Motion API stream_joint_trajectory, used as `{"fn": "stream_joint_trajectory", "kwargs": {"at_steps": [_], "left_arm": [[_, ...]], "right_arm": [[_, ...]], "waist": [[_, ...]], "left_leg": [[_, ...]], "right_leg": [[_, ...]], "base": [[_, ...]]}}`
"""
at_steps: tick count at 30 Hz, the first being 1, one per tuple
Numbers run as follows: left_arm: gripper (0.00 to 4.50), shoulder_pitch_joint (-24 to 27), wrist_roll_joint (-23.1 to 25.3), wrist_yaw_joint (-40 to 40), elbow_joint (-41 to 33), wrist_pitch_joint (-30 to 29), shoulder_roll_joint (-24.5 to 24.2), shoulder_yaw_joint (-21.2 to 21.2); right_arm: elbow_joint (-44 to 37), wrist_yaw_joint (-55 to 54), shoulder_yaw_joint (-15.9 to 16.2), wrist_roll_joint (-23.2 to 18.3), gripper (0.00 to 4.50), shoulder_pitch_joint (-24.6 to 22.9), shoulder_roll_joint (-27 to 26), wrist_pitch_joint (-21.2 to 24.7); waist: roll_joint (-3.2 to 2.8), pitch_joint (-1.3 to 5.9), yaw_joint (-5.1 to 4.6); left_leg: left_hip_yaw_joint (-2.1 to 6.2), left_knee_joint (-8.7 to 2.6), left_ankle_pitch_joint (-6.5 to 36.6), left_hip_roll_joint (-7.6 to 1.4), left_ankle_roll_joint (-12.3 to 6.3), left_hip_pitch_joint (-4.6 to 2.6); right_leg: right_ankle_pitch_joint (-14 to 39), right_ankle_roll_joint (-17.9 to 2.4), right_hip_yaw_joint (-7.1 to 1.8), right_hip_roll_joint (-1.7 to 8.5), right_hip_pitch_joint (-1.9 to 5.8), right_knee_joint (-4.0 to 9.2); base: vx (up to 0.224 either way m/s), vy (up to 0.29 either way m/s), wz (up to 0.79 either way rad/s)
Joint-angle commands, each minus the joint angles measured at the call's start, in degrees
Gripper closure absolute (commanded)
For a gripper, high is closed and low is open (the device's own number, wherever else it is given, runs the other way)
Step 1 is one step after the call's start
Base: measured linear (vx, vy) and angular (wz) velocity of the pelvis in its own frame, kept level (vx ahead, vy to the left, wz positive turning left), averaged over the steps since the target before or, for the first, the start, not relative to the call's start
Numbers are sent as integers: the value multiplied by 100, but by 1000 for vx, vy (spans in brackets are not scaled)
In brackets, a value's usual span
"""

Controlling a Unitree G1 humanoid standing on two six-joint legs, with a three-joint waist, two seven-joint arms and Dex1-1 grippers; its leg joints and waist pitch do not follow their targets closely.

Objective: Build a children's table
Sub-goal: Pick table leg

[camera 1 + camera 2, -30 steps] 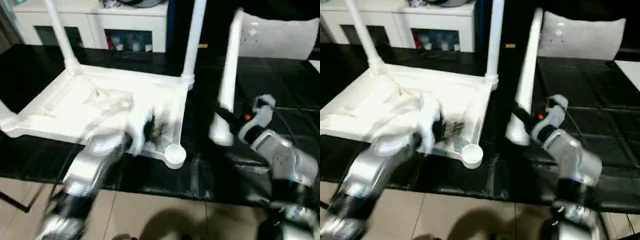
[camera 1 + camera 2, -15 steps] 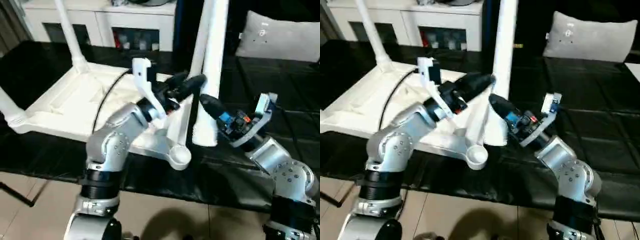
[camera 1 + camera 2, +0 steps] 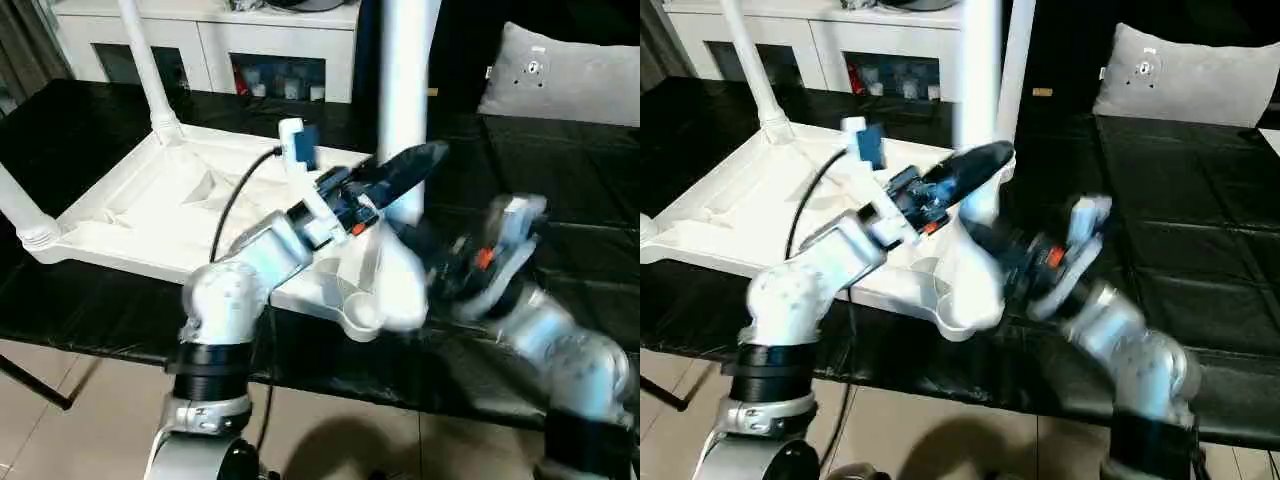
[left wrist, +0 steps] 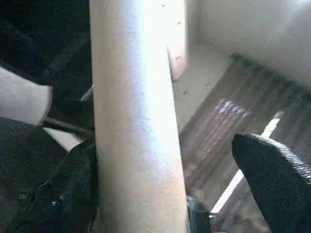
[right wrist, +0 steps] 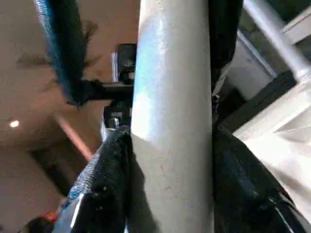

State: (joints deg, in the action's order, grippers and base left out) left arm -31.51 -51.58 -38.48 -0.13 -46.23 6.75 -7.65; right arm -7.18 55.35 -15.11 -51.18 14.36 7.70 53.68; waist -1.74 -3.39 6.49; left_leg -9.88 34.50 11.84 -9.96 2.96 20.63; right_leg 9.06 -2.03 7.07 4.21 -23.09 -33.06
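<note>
Fitting the last long white tapered plastic leg (image 3: 405, 90): the right gripper (image 5: 170, 160) pinches its lower part, the left gripper (image 4: 165, 194) spread around it higher up. The inverted white square plastic tabletop (image 3: 150, 215) lies on the black-covered table (image 3: 60, 310) toward its front left. Next move, judged: seat the leg's foot squarely in the near-right round corner socket (image 3: 358, 318)

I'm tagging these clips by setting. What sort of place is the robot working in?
Probably a furnished indoor room, perhaps a home-style test space. A white cabinet with glass doors stands behind the black work surface, a grey cushion lies at the far right, and the floor is pale tile.
</note>
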Motion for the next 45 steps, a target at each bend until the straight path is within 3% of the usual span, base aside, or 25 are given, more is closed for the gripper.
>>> {"fn": "stream_joint_trajectory", "kwargs": {"at_steps": [1, 2, 3, 4, 6, 7, 11, 12, 14, 15, 16, 17, 22, 29, 31, 33, 35, 38, 40, 42, 44, 45], "left_arm": [[50, -59, -477, -345, -130, -249, -44, -59], [50, -80, -785, -510, -201, -414, -90, -129], [98, -89, -878, -541, -219, -462, -105, -149], [110, -105, -1036, -647, -251, -579, -169, -159], [112, -117, -1119, -754, -269, -671, -242, -140], [141, -98, -1171, -900, -268, -795, -337, -91], [150, -63, -1275, -1034, -233, -896, -399, -87], [160, -62, -1327, -1025, -232, -934, -427, -115], [176, -36, -1439, -1032, -249, -1015, -524, -135], [190, -22, -1444, -1026, -244, -1018, -552, -141], [195, -16, -1443, -1025, -236, -1019, -568, -143], [204, -19, -1440, -1021, -221, -1014, -570, -146], [245, -63, -1372, -1037, -110, -925, -559, -168], [259, -40, -1244, -981, -223, -706, -631, -146], [260, -18, -1019, -786, -257, -531, -644, -134], [260, -27, -593, -582, -317, -196, -699, -53], [262, -23, -69, -392, -383, 166, -816, 119], [264, 29, 1144, -188, -583, 893, -1237, 777], [264, 1, 1508, -29, -601, 1148, -1279, 942], [265, -50, 1897, 224, -593, 1384, -1294, 1106], [265, -74, 2552, 717, -488, 1707, -1250, 1414], [265, -74, 2552, 717, -488, 1707, -1250, 1414]], "right_arm": [[-91, 96, 135, -36, 259, 22, 96, 60], [-45, 132, 138, -68, 259, 43, 119, 96], [-35, 141, 148, -82, 259, 48, 134, 99], [-9, 169, 173, -105, 259, 67, 176, 114], [17, 203, 205, -119, 261, 90, 224, 128], [78, 311, 275, -98, 262, 113, 334, 115], [196, 413, 326, -99, 262, 131, 445, 63], [212, 427, 342, -103, 262, 142, 487, 73], [203, 447, 370, -132, 262, 146, 544, 86], [198, 451, 383, -121, 262, 146, 564, 75], [198, 449, 397, -123, 262, 144, 581, 60], [198, 452, 404, -128, 262, 144, 598, 50], [242, 430, 408, -143, 262, 157, 701, -69], [312, 401, 534, 112, 262, 245, 779, -350], [400, 211, 558, 238, 192, 270, 768, -408], [393, 62, 552, 287, 190, 312, 745, -452], [358, -44, 558, 362, 160, 337, 753, -576], [293, -219, 741, 869, 147, 401, 865, -1077], [257, -270, 822, 1003, 112, 423, 894, -1156], [186, -420, 966, 1245, 109, 466, 900, -1302], [58, -860, 1318, 1735, 93, 541, 790, -1547], [58, -860, 1318, 1735, 79, 541, 790, -1547]], "waist": [[67, 419, 37], [61, 415, 44], [70, 413, 51], [73, 416, 56], [67, 421, 54], [67, 426, 56], [81, 429, 76], [115, 432, 86], [76, 430, 95], [31, 434, 88], [57, 431, 86], [29, 431, 102], [48, 440, 130], [48, 450, 152], [75, 451, 153], [58, 445, 143], [64, 447, 144], [63, 454, 143], [70, 454, 129], [73, 454, 137], [166, 450, 126], [149, 438, 117]], "left_leg": [[103, -366, 419, -260, -369, 15], [104, -367, 432, -261, -357, 7], [99, -367, 456, -251, -346, 9], [105, -371, 475, -257, -341, 7], [113, -373, 438, -265, -352, 2], [116, -375, 404, -274, -342, 2], [104, -366, 317, -268, -355, 9], [99, -365, 287, -263, -360, 11], [104, -365, 256, -271, -345, 10], [104, -361, 299, -271, -328, -3], [103, -361, 309, -263, -328, 5], [109, -367, 316, -270, -311, -4], [98, -362, 318, -264, -294, -18], [104, -359, 290, -279, -297, -18], [106, -361, 268, -285, -306, -15], [116, -367, 271, -289, -262, -18], [109, -368, 300, -285, -238, -29], [130, -378, 269, -301, -223, -28], [121, -366, 220, -299, -221, -22], [116, -362, 241, -288, -231, -5], [112, -366, 196, -296, -236, 3], [120, -371, 200, -292, -208, 17]], "right_leg": [[2436, -151, -294, 451, 362, 541], [2471, -145, -295, 458, 355, 548], [2522, -165, -293, 464, 357, 552], [2527, -174, -290, 459, 357, 549], [2447, -168, -293, 452, 359, 535], [2361, -158, -301, 451, 357, 520], [2282, -162, -314, 463, 365, 499], [2300, -165, -314, 469, 375, 488], [2272, -169, -317, 462, 365, 484], [2270, -165, -310, 451, 356, 502], [2265, -158, -306, 448, 365, 501], [2287, -163, -305, 454, 363, 497], [2306, -120, -308, 451, 366, 503], [2153, -175, -312, 452, 365, 476], [2096, -186, -317, 448, 370, 468], [2105, -155, -316, 445, 361, 467], [2138, -103, -326, 452, 361, 473], [2037, -16, -336, 449, 357, 441], [1917, -22, -343, 448, 362, 427], [1935, -55, -338, 454, 370, 423], [1955, -42, -342, 455, 363, 420], [1990, -22, -337, 448, 362, 407]], "base": [[0, 0, 0], [0, 0, 0], [0, 0, 0], [0, 0, 0], [0, 0, 0], [0, 0, 0], [0, 0, 0], [0, 0, 0], [0, 0, 0], [0, 0, 0], [0, 0, 0], [0, 0, 0], [0, 0, 0], [0, 0, 0], [0, 0, 0], [0, 0, 0], [0, 0, 0], [0, 0, 0], [0, 0, 0], [0, 0, 0], [0, 0, 0], [0, 0, 0]]}}
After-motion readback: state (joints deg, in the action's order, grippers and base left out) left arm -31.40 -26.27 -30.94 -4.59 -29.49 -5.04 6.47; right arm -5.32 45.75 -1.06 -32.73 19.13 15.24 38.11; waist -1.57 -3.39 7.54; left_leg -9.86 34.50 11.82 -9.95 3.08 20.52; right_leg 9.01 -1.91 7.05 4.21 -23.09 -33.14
